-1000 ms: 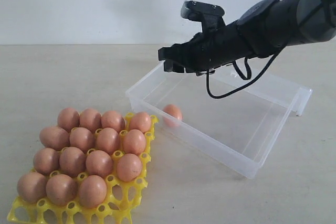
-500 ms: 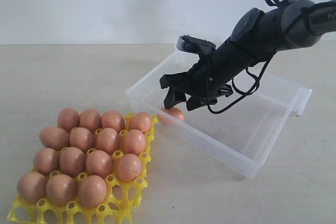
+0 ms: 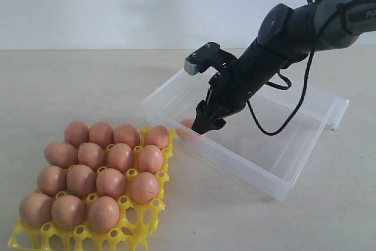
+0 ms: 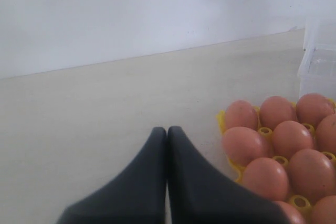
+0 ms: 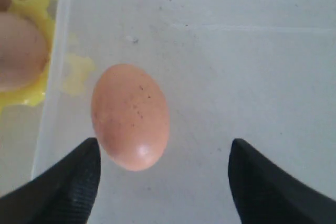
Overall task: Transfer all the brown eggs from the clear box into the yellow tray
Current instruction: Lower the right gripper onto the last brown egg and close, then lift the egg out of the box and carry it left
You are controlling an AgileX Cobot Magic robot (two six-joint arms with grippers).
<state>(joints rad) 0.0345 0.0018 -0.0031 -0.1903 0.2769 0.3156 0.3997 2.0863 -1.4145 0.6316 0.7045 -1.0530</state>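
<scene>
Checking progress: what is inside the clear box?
One brown egg lies in the box, near the wall beside the tray, under the open right gripper, which hides part of it in the exterior view. No other egg shows there.

On the table (image 3: pixel 70 86) the tray (image 3: pixel 138 236) stands at the front left with eggs (image 3: pixel 94 171) in its cups, the box (image 3: pixel 235 160) just beside it at the right behind, and one egg (image 5: pixel 130 116) lies in the box corner nearest the tray, under the right claw (image 3: pixel 205 124).
</scene>
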